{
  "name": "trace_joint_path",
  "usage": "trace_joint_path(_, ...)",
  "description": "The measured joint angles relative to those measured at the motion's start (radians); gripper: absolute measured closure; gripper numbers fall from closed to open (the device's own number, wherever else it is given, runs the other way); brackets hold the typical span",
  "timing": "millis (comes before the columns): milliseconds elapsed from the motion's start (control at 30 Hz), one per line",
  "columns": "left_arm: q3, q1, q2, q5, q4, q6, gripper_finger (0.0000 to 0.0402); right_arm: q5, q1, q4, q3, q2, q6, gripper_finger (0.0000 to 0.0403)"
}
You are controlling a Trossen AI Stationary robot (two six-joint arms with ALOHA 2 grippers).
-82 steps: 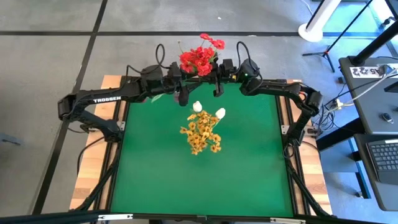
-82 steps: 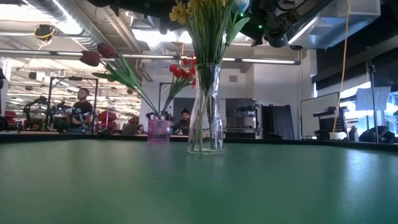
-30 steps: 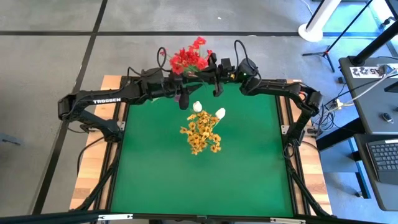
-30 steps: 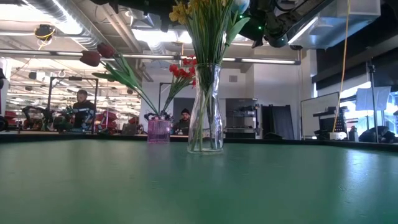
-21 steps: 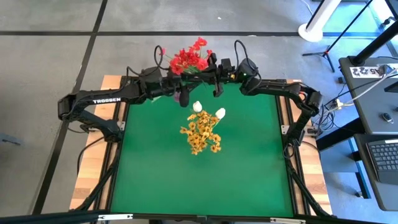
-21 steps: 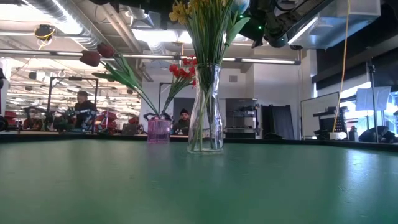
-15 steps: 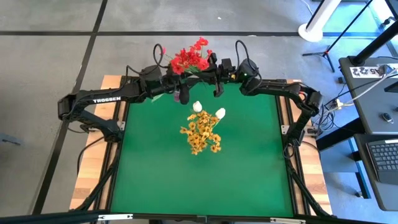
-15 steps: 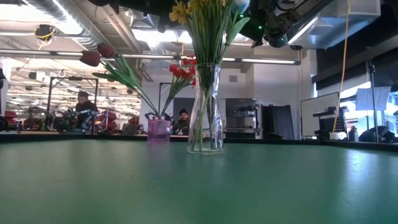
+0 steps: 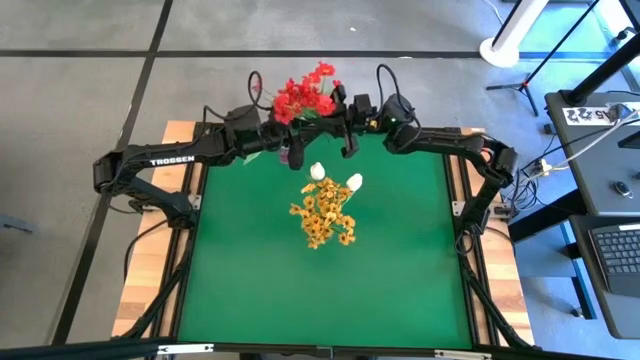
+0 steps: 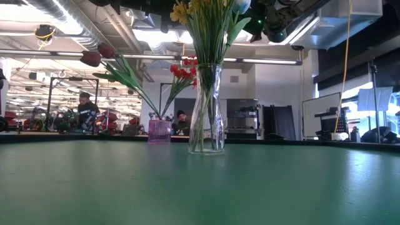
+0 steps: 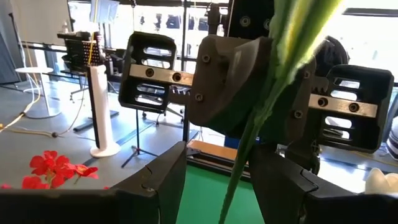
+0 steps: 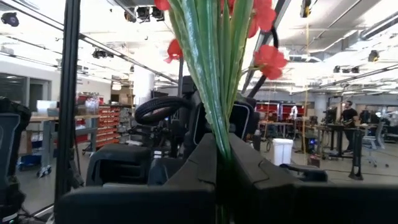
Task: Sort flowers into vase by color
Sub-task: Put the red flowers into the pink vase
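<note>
Gripping a bunch of green stems, the right gripper [image 9: 343,133] is clenched on the red flowers [image 9: 305,93] — their blossoms fan out just beyond its fingers, past the far edge of the green table [image 9: 400,260]. Facing it closely, the left gripper [image 9: 290,150] has its fingers spread, with a green stem [image 11: 261,118] passing between them untouched. Toward the table's middle from both grippers stands a clear glass vase [image 10: 207,112] holding yellow-orange flowers [image 9: 322,215] and white buds [image 9: 318,171]. A small purple vase [image 10: 159,131] sits farther back.
</note>
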Motion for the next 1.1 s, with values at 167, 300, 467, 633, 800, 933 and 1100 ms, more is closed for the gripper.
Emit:
trace_joint_path(167, 0.000, 0.000, 0.000, 0.006, -0.002, -0.004, 0.0241, -0.002, 0.005, -0.010, 0.003, 0.000, -0.001, 0.0392)
trace_joint_path(300, 0.000, 0.000, 0.000, 0.006, 0.002, -0.004, 0.0276, 0.005, 0.005, -0.010, 0.003, 0.000, -0.001, 0.0392)
trace_joint_path(467, -0.001, -0.001, 0.001, 0.012, 0.016, -0.004, 0.0362, 0.014, 0.004, -0.010, 0.004, 0.000, 0.005, 0.0390)
trace_joint_path(633, -0.001, 0.000, 0.002, -0.005, 0.016, -0.004, 0.0391, 0.069, 0.005, -0.028, 0.004, 0.000, 0.011, 0.0379)
trace_joint_path(800, -0.001, 0.000, -0.001, -0.060, 0.004, 0.009, 0.0397, 0.085, 0.005, -0.034, 0.004, 0.000, 0.012, 0.0327)
trace_joint_path(933, -0.001, 0.000, -0.031, -0.099, -0.042, 0.026, 0.0399, 0.092, 0.003, -0.058, 0.004, -0.012, 0.004, 0.0260)
trace_joint_path(1100, -0.001, 0.003, -0.111, -0.118, -0.084, 0.047, 0.0400, 0.048, -0.020, -0.094, 0.004, -0.031, 0.000, 0.0174)
